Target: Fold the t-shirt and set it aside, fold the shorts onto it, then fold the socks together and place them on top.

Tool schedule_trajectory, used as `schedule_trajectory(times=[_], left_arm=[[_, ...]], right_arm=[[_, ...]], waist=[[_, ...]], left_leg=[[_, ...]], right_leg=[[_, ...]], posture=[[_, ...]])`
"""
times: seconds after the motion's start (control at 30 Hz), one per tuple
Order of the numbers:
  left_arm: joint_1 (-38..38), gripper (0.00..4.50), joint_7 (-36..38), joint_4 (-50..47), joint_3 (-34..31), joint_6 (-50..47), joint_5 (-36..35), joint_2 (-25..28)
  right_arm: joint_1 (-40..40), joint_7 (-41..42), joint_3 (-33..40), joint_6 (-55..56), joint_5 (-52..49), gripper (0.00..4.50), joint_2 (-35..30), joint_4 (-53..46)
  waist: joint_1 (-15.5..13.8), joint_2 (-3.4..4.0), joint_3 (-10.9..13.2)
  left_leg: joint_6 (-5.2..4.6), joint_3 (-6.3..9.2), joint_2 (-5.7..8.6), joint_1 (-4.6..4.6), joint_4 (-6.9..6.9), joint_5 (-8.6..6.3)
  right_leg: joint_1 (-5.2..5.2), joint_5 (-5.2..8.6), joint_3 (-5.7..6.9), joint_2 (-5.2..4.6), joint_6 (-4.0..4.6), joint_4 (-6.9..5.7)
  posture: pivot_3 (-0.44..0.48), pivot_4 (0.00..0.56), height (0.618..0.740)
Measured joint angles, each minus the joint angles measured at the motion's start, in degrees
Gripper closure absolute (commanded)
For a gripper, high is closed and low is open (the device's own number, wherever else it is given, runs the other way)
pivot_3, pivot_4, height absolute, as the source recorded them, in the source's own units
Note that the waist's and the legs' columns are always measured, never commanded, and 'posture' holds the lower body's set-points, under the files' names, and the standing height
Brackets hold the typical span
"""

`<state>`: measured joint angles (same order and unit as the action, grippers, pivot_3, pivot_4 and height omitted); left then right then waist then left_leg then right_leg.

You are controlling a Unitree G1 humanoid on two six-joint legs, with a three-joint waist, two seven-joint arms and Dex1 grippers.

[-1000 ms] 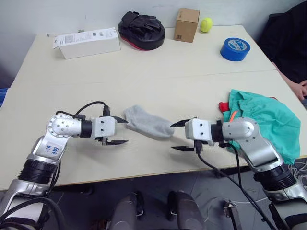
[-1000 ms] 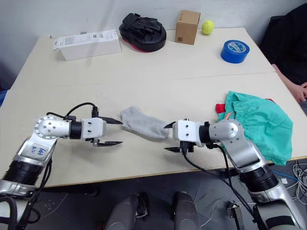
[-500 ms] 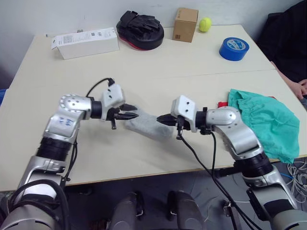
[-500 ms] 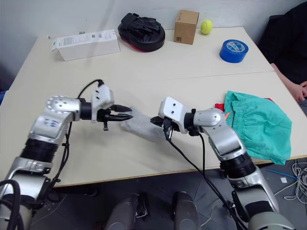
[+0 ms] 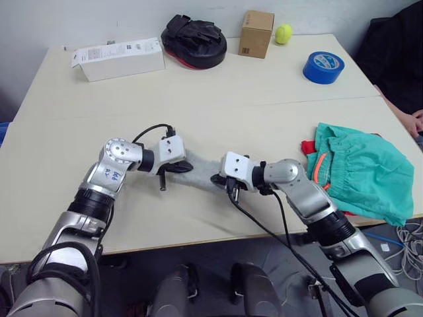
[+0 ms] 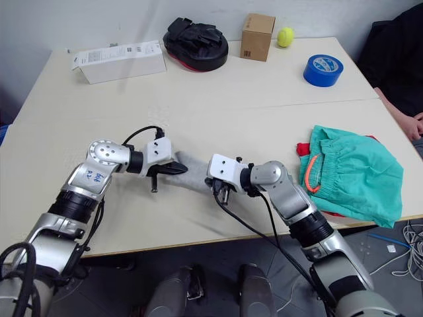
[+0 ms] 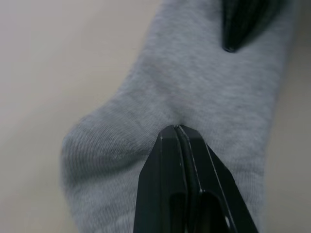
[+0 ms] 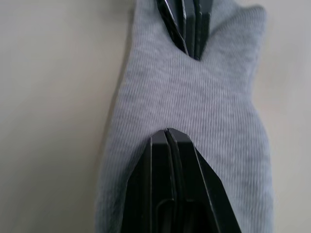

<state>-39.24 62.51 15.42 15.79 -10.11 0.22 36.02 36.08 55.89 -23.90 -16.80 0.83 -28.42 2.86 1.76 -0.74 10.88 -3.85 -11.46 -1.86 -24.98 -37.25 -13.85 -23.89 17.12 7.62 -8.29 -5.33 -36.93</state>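
Grey socks (image 5: 201, 173) lie flat on the table (image 5: 218, 99) near its front edge, long axis running roughly 9 to 3 o'clock between the two grippers. Left gripper (image 5: 181, 169) pinches the 9 o'clock end, fingers closed on the fabric (wrist view confirms); right gripper (image 5: 218, 179) is clenched on the 3 o'clock end. Each arm is equally near its own end. Whether one sock or two stacked is hard to tell. Toward 3 o'clock, the teal shorts (image 5: 360, 173) rest on the red t-shirt (image 5: 308, 146), which is largely hidden beneath them.
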Motion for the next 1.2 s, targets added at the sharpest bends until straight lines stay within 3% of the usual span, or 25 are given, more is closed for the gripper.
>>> schedule_trajectory(times=[0.17,0.33,0.6,0.87,1.03,1.2], left_arm=[[4.99,4.45,-1.93,-10.03,-0.64,-8.20,0.04,0.52],[6.19,4.45,-4.72,-12.35,-1.05,-11.22,0.12,-0.11],[5.93,4.45,-6.76,-11.77,-1.33,-11.39,0.12,-1.18],[5.87,4.45,-7.39,-11.44,-1.33,-11.22,0.08,-1.66],[6.25,4.45,-7.68,-11.58,-1.52,-11.09,0.01,-1.60],[7.38,4.45,-7.93,-12.34,-2.36,-10.96,-0.11,-1.09]], right_arm=[[-0.06,3.64,0.58,7.47,0.30,4.50,-5.63,3.09],[2.12,4.41,2.03,10.40,0.24,4.50,-6.94,8.06],[3.80,2.50,5.66,-5.37,-5.92,4.50,2.70,1.05],[3.20,-4.67,0.25,-6.34,0.33,4.50,7.85,3.56],[3.03,-6.54,0.78,-3.10,2.13,4.50,4.53,4.84],[0.11,-4.87,7.28,-5.70,-0.41,4.50,-2.49,1.83]], waist=[[-0.23,-0.06,-0.03],[-0.20,-0.13,-0.08],[-0.07,-0.13,-0.07],[-0.16,-0.13,-0.07],[-0.15,-0.13,-0.08],[-0.14,-0.13,-0.07]], left_leg=[[0.25,0.06,0.06,0.37,0.07,-0.22],[0.27,0.07,0.04,0.50,0.09,-0.22],[0.25,0.08,-0.10,0.47,0.12,-0.18],[0.46,0.06,-0.03,0.45,0.15,-0.30],[0.48,0.04,-0.03,0.46,0.18,-0.30],[0.48,0.06,-0.07,0.46,0.20,-0.30]], right_leg=[[0.41,0.00,-0.02,-0.26,0.01,0.16],[0.51,0.01,-0.24,-0.31,0.02,0.22],[0.34,0.07,-0.23,-0.24,0.13,-0.01],[0.33,0.07,-0.23,-0.28,0.13,0.02],[0.31,0.07,-0.24,-0.28,0.13,0.04],[0.33,0.07,-0.25,-0.27,0.13,0.12]], posture=[[0.000,0.150,0.740],[0.000,0.150,0.740],[0.000,0.150,0.740],[0.000,0.150,0.740],[0.000,0.150,0.740],[0.000,0.150,0.740]])
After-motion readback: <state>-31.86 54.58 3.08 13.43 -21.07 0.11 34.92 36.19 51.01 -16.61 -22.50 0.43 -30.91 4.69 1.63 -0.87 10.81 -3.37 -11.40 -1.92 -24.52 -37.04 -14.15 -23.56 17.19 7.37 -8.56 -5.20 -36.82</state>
